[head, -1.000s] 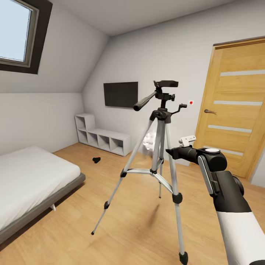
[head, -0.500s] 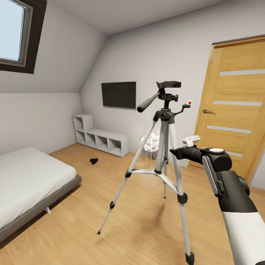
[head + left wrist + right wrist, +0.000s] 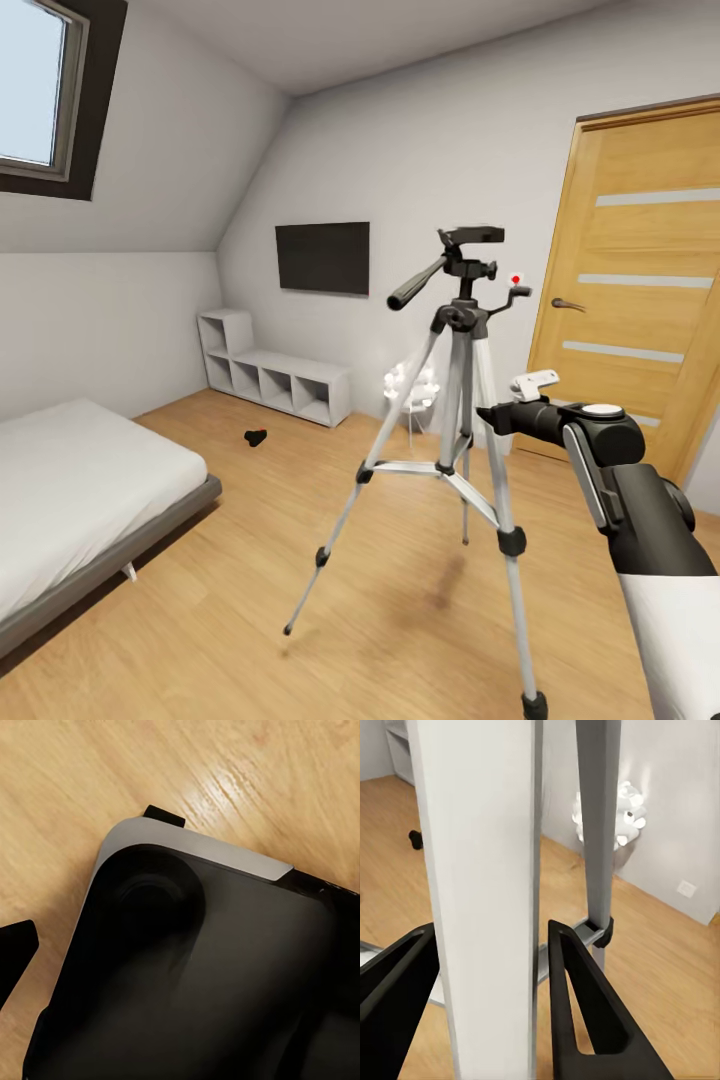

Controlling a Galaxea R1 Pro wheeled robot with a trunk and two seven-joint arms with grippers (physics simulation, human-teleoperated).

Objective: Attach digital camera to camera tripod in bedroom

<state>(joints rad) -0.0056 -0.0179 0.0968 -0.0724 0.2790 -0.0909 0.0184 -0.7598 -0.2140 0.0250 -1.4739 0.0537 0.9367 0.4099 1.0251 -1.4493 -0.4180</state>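
The camera tripod (image 3: 460, 320) stands in the middle of the bedroom on the wood floor, with silver legs, a black head and a long pan handle. My right gripper (image 3: 487, 415) reaches in from the right at mid-height, shut on one silver leg. In the right wrist view that tripod leg (image 3: 480, 870) sits between the gripper's (image 3: 491, 930) two black fingers. The digital camera (image 3: 256, 437) lies on the floor, small and black, in front of the shelving, well left of the tripod; it also shows far off as the digital camera (image 3: 415, 838). The left wrist view looks at the robot's black body and the floor.
A bed (image 3: 70, 480) fills the left foreground. White cube shelving (image 3: 275, 375) and a dark wall screen (image 3: 322, 257) are on the far wall. A wooden door (image 3: 640, 300) is at the right, and a white ornament (image 3: 412, 385) stands behind the tripod.
The tripod and my right arm have shifted to the right together. The head view also turned slightly at first, then held still.
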